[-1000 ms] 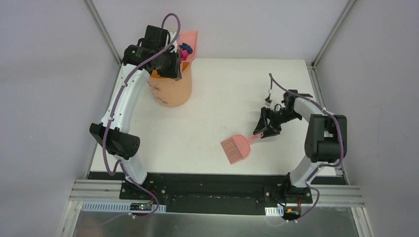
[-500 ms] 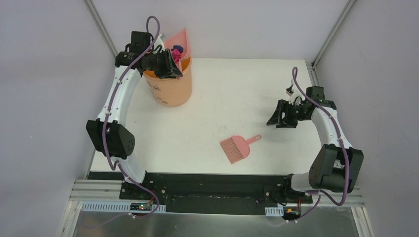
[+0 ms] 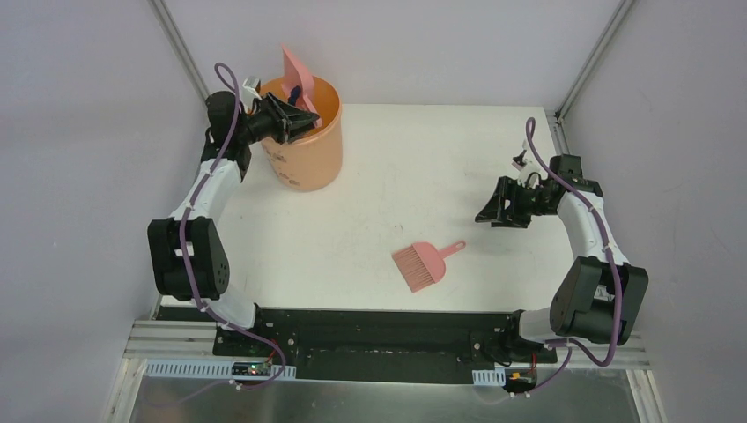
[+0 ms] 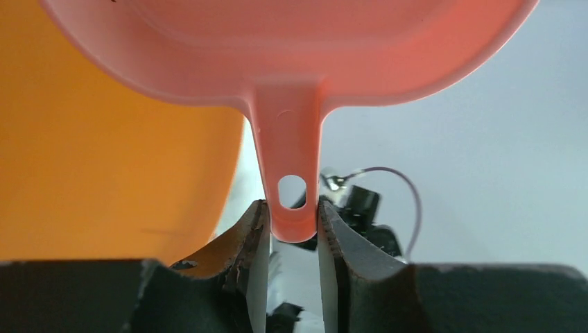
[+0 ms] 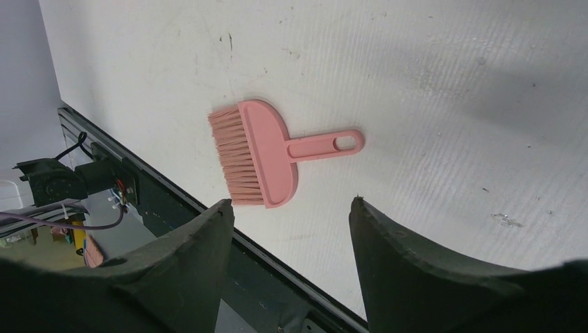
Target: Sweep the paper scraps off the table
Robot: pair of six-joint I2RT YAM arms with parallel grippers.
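White desk (image 3: pixel 396 159) shows no paper scraps, presumably already in the far-left bucket (image 3: pixel 308 163), where left fingers (image 4: pixel 253 236) clamp the tipped dustpan (image 4: pixel 312 41) by its handle. Right fingers (image 5: pixel 187 263) hang apart near the brush (image 3: pixel 421 264). Emptying looks underway; next, shake, then withdraw the dustpan.

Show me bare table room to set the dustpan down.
Widest bare patch: the table middle, between the orange bucket and the right gripper. Also free: the near-left stretch between the bucket and the hand brush. Crowded: the far-left corner, where the left gripper holds the dustpan over the bucket.
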